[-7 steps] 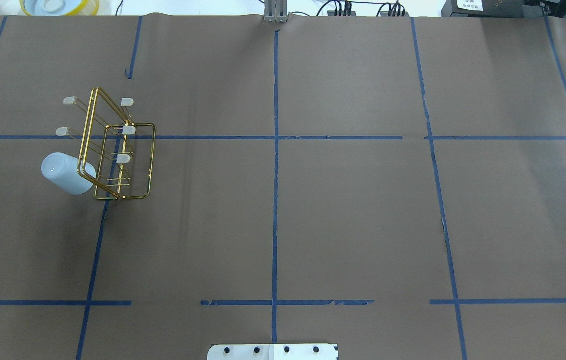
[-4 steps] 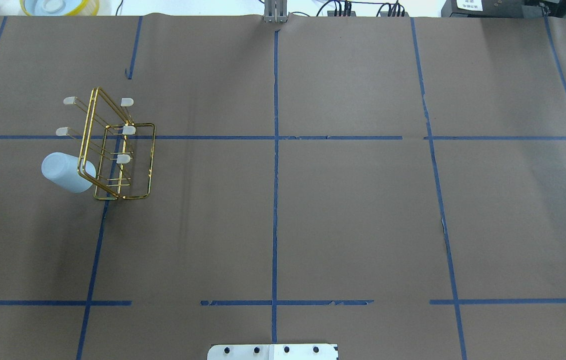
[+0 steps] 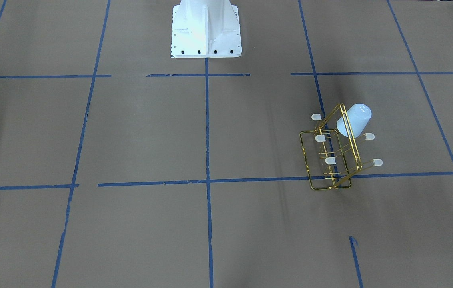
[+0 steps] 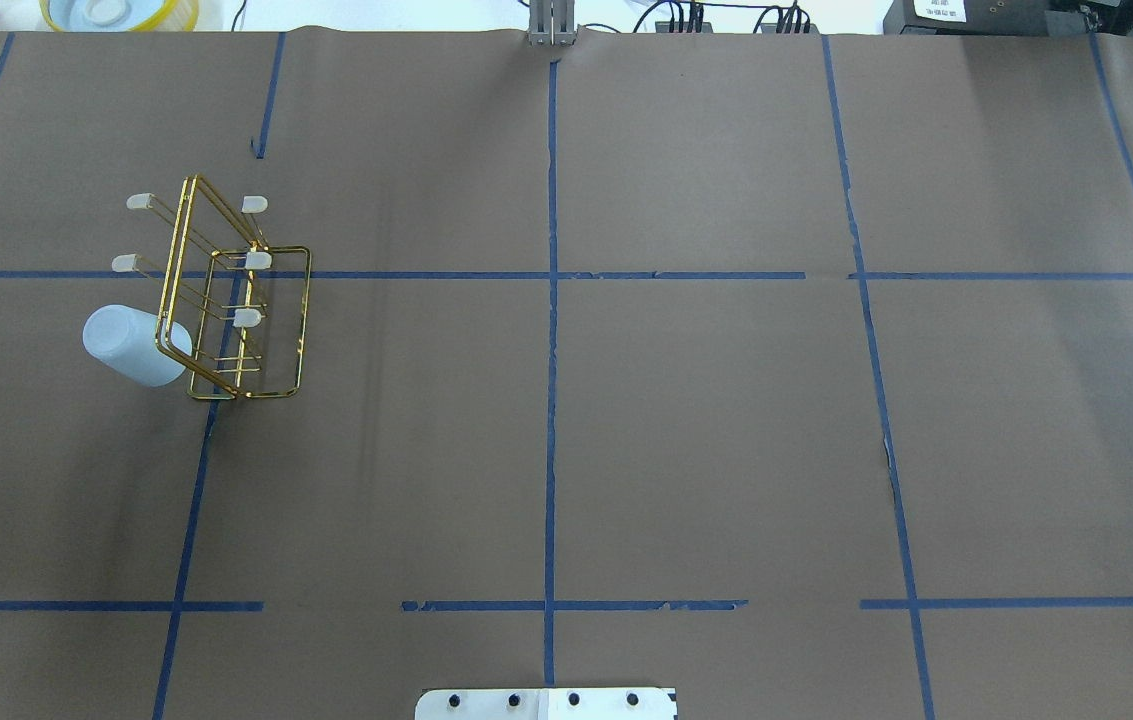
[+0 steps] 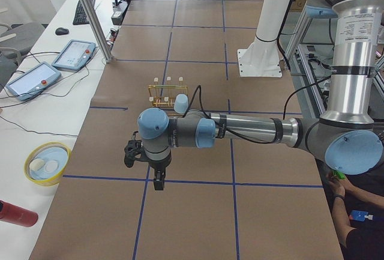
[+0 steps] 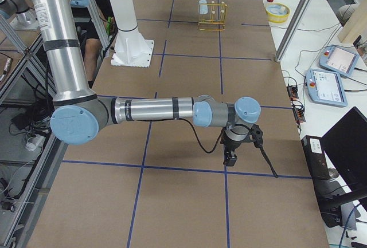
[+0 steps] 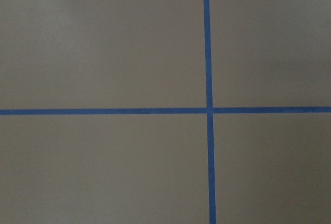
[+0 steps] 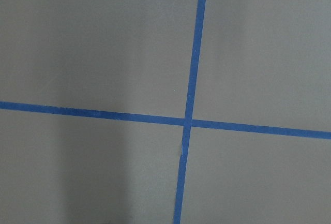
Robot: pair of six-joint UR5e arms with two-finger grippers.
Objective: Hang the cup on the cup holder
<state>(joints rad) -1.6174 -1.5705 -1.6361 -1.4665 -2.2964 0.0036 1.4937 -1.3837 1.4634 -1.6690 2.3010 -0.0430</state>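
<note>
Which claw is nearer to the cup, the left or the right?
Left. The left claw hangs over the end of the table where the cup is; the right claw hangs over the opposite end.

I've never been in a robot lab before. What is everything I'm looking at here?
cup: one, pale blue-white, tilted on a prong at the cup holder's end nearest the robot.
cup holder: one, gold wire, five whitish prong caps bare, on the table's left part.
table: one, brown cover with blue tape lines.
bowl: one, yellow rim, blue inside, on the white bench across from the robot.
control tablets: two, grey, same bench.
base: one, white, mid-table edge.
left arm: silver and blue, low over the table's left end.
right arm: same colours, over the right end.
left fingers, right fingers: dark, pointing down; open or shut unclear.
</note>
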